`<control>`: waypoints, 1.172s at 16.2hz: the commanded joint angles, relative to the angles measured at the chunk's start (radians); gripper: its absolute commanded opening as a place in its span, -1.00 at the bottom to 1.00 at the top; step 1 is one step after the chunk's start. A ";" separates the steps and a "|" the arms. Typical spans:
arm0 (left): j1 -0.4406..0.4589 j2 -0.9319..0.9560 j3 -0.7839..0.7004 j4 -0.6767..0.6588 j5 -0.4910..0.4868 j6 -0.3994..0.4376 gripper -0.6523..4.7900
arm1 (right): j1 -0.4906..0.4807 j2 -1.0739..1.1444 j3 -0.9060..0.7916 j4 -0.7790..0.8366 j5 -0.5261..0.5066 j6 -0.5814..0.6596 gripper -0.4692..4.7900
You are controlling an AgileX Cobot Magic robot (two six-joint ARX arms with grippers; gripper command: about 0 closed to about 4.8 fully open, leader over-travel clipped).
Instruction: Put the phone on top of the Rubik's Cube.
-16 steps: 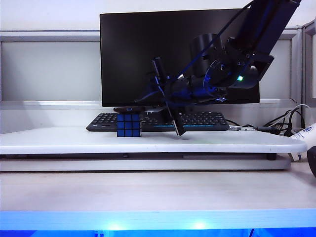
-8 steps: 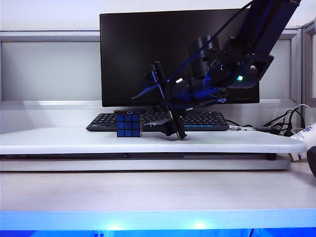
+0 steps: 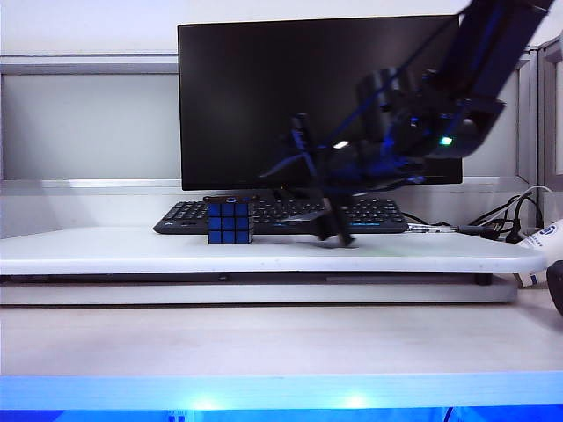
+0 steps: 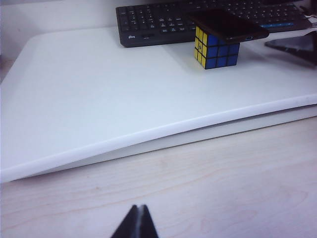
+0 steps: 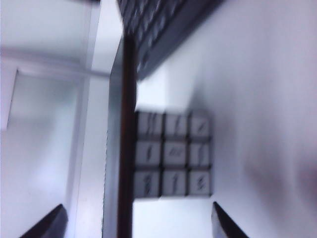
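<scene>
The phone [image 4: 229, 25] lies flat on top of the Rubik's Cube [image 4: 216, 47], overhanging it at the front and back, and the cube sits on the white table [image 4: 99, 99] just in front of the black keyboard [image 4: 153, 20]. From the front, the phone shows only as a thin dark line above the cube's blue face, against the foot of the monitor [image 3: 264, 97]. The right hand [image 3: 318, 183] hangs just beside the cube on its right, blurred, with its fingers standing wide apart and nothing between them; its own camera looks straight at a face of the cube with the phone's edge running alongside it, and the two fingertips show only at the corners of the picture. The left hand [image 4: 137, 223] rests low over the bare wooden surface in front of the table, well apart from everything, its fingers pressed together and empty. To my eye the placing itself is done, and the step in hand is the release and pull-away. What the next move calls for is a clean retreat of the right hand, away from the cube, without the lower finger brushing an overhanging end of the phone, since a nudge there could tip it off.
</scene>
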 commanded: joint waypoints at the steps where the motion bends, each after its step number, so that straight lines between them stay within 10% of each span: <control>1: 0.001 0.000 -0.001 -0.017 0.001 0.000 -0.78 | -0.050 -0.007 0.005 0.047 -0.046 -0.004 0.60; 13: 0.001 0.000 0.000 -0.013 0.109 0.000 -0.78 | -0.188 -0.076 0.005 0.181 -0.216 -0.126 0.44; 19: 0.001 0.000 0.001 -0.013 0.119 0.000 -0.78 | -0.272 -0.375 0.005 -0.461 -0.126 -0.720 0.34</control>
